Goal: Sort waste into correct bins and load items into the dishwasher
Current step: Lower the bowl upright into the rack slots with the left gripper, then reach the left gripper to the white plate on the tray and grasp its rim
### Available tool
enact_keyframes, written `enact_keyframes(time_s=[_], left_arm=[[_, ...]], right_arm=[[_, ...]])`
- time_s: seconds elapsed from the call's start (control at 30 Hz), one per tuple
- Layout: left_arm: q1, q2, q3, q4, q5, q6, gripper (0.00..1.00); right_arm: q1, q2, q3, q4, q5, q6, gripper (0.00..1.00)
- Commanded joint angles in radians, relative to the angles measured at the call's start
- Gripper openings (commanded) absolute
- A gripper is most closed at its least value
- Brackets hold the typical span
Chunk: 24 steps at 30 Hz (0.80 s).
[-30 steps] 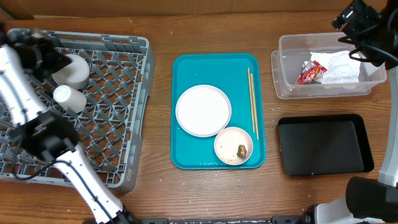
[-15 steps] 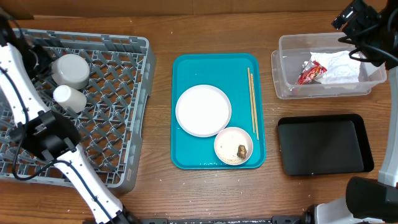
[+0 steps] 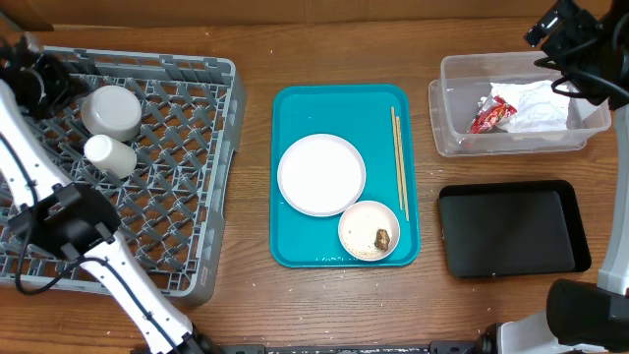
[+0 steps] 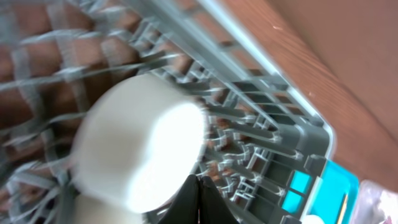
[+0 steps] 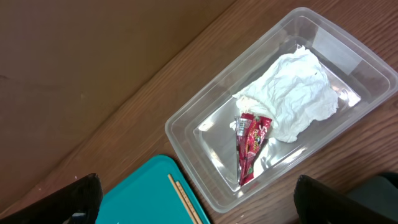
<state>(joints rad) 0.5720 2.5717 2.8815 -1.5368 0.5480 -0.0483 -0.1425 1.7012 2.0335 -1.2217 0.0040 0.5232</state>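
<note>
The grey dish rack (image 3: pixel 187 197) at the left holds an upturned white bowl (image 3: pixel 111 110) and a white cup (image 3: pixel 109 154). My left gripper (image 3: pixel 39 74) is shut and empty at the rack's far left corner, beside the bowl (image 4: pixel 140 146). On the teal tray (image 3: pixel 295 246) lie a white plate (image 3: pixel 320 174), a small bowl (image 3: pixel 369 230) with a brown food lump (image 3: pixel 381 238) and rice, and chopsticks (image 3: pixel 399 162). The clear tub (image 3: pixel 447 103) holds the red wrapper (image 3: pixel 490 115) and napkin (image 3: pixel 536 103). My right gripper (image 3: pixel 555 29) is open, above the tub (image 5: pixel 205 168).
The black tray (image 3: pixel 511 229) sits at the front right, below the clear tub. Bare wood table lies between the rack and the teal tray. The left arm's base stands at the rack's front right.
My left gripper has drawn back from the bowl toward the rack's far left corner. The bowl now stands uncovered in the rack. The right arm has not moved.
</note>
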Motion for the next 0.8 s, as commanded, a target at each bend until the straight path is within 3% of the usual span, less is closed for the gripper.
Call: enact_keyframes(time_s=[0.0,0.3,0.57,0.67,0.77], left_arm=[[-0.089,0.001,0.005,0.000,-0.119,0.058,0.04],[-0.097,0.012,-0.156,0.050,-0.326,-0.023,0.04],[-0.005,0.010,-0.109,0.048,-0.517,-0.192,0.04],[0.034,0.010,-0.108,0.046,-0.524,-0.211,0.04],[0.072,0.003,-0.099,0.030,-0.439,-0.215,0.04]], right_arm=[[0.001,-0.001,0.010,0.004,0.003,0.000,1.00],[0.001,-0.001,0.010,0.004,0.003,0.000,1.00],[0.001,-0.001,0.010,0.004,0.003,0.000,1.00],[0.001,-0.001,0.010,0.004,0.003,0.000,1.00],[0.001,-0.001,0.010,0.004,0.003,0.000,1.00]])
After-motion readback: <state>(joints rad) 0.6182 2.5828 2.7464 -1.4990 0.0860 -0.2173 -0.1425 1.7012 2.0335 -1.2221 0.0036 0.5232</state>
